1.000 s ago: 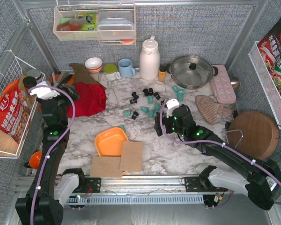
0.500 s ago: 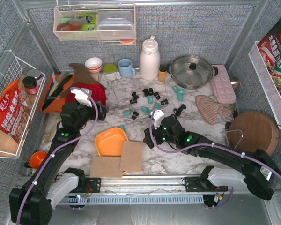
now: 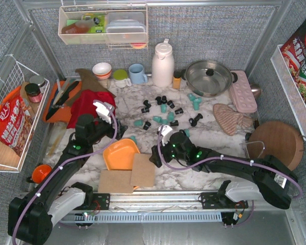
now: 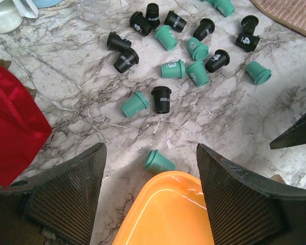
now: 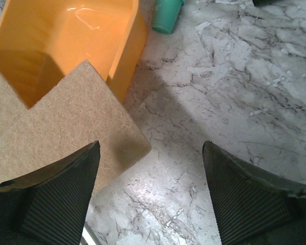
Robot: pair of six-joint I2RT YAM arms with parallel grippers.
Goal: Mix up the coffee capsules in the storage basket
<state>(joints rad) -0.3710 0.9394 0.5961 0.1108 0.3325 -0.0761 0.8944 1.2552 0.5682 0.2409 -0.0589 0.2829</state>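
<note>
One teal capsule (image 4: 158, 161) lies straight ahead of the open, empty left gripper (image 4: 150, 149), just beyond the storage basket (image 4: 168, 214); right gripper (image 5: 150, 148) is likewise open and empty.

top: high overhead | wrists: close, downward (both catch storage basket (image 4: 166, 212))

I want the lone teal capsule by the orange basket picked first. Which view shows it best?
Left wrist: the capsule lies on its side, whole and large, right by the rim of the basket. The right wrist view crops it at the top edge. The top view shows only a small teal speck beside the basket.
</note>
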